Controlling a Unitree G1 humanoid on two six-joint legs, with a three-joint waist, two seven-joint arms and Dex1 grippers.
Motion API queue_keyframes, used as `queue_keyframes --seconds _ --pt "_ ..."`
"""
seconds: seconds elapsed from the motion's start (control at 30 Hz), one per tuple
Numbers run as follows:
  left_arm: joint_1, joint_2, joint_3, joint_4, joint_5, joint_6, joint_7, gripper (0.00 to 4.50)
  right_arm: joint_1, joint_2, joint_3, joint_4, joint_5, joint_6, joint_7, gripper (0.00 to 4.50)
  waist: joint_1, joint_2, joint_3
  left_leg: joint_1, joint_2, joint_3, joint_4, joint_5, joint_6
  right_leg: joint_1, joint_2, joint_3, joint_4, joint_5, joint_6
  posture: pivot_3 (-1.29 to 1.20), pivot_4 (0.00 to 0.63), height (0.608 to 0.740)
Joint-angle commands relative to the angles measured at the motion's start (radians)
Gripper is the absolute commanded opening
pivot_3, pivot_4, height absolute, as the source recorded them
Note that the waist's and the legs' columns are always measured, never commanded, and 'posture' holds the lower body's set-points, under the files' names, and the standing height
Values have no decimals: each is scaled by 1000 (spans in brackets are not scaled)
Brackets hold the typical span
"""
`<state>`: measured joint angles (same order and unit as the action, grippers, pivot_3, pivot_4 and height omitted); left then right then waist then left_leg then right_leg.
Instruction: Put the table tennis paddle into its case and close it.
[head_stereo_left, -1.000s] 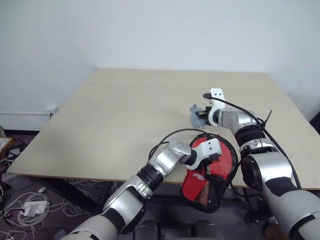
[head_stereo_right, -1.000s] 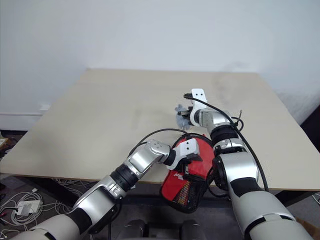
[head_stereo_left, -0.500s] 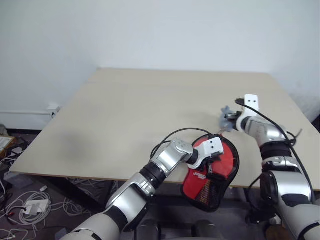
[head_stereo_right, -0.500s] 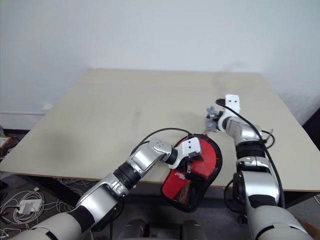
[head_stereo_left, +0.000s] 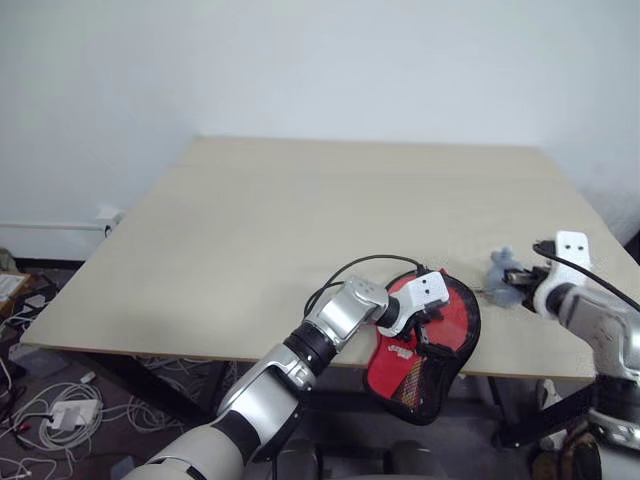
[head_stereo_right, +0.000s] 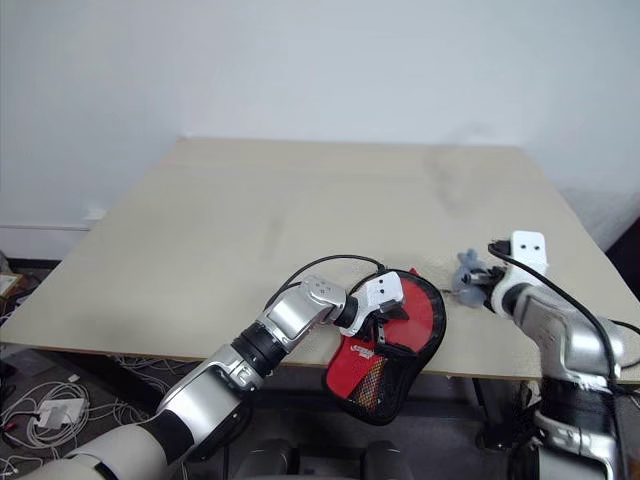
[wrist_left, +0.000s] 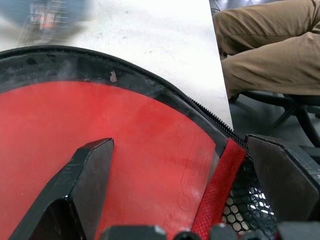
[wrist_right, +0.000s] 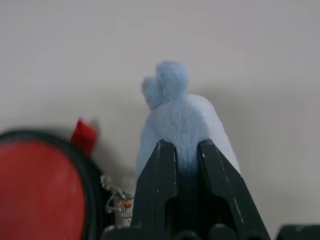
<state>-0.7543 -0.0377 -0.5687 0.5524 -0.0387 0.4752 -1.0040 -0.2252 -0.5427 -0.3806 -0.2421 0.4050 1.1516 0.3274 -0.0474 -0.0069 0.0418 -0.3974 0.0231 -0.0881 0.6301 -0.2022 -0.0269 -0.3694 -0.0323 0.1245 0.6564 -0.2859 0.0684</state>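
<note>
Our left gripper (head_stereo_left: 428, 312) stands wide, straddling the case (head_stereo_left: 425, 345), a soft red pouch with black piping and mesh hanging over the table's (head_stereo_left: 250, 230) near edge. Our right gripper (head_stereo_right: 472, 287), pinching a fuzzy pale-blue charm (wrist_right: 175, 117), has swung right and nearer, probably drawing the zip shut. We cannot make out the paddle.

The left arm reaches forward and bends across toward the right, its wrist angled down. The left claw (head_stereo_left: 428, 312) stands wide open, one black finger (wrist_left: 85, 180) lying flat on the red face of the case (head_stereo_left: 440, 330) and the other past its zipped edge. The right arm is bent at the right side, forearm pointing forward and slightly down. The right claw (head_stereo_left: 512, 284) is pinched tight on a small pale blue fluffy charm (wrist_right: 182, 117).
</note>
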Motion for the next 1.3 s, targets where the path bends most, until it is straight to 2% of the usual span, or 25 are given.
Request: queue_keyframes --seconds 0.03,0.17,0.53,0.77,0.93,1.3 --pt "45 29 -47 109 67 70 13 4500 70 -62 -77 -199 75 74 52 39 -1 -1 0 0 0 0 0 0 0 0 0 0 0 0 0 0 0 740" --pt "45 23 -48 113 69 71 9 4500 209 -110 -143 -335 161 144 128 39 0 -3 1 1 0 0 0 0 0 0 0 0 -1 0 0 0 0 740" --pt "33 7 -43 136 78 61 0 4500 475 -134 -225 -474 260 169 208 38 5 -5 0 0 0 0 0 -3 -3 1 -2 -1 -5 -1 0 0 0 740" --pt "28 3 -37 148 80 64 -5 4500 661 -98 -285 -604 371 121 285 37 13 -5 -1 1 0 -3 -1 -6 -4 5 -2 -3 -11 -1 0 0 0 740" --pt "31 3 -39 148 84 63 -12 4500 831 -56 -258 -705 412 23 311 36 23 -5 -2 1 1 -3 0 -12 -3 8 -2 -3 -16 -2 3 0 0 740" --pt "35 2 -51 151 96 49 -22 4500 1060 0 -128 -788 461 -159 341 16 21 -8 -4 4 4 -3 0 -15 -5 11 -2 -4 -16 -4 4 0 0 740"
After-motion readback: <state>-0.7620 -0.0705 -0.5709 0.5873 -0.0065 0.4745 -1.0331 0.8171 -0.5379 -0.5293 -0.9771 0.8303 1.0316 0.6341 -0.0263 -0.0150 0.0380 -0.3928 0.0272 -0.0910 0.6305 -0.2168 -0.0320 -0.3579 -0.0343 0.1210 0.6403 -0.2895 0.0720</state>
